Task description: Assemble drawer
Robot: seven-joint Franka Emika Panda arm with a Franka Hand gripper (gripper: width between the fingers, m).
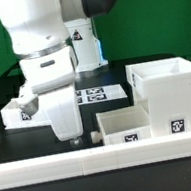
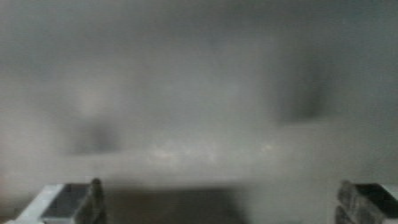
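Drawer (image 1: 170, 96) partly assembled on the black surface (image 1: 21, 143): tall box shell (image 1: 171, 75) at the exterior view's right, front tray (image 1: 123, 127) sticking out of it along the long white rail (image 1: 105, 161), left tray (image 1: 15, 110) across the scene, partly behind the arm (image 1: 42, 32). Marker board (image 1: 91, 94) flat farther back between shell and left tray. Tool (image 1: 73, 140) low over the surface near the front tray, fingers (image 2: 71, 203) spread wide in the blurred wrist view, nothing visible between them.

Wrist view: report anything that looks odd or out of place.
The whole picture is a grey blur; no object can be made out. Only the gripper shows, its fingers spread apart with nothing between them. Nothing looks spilled or damaged.
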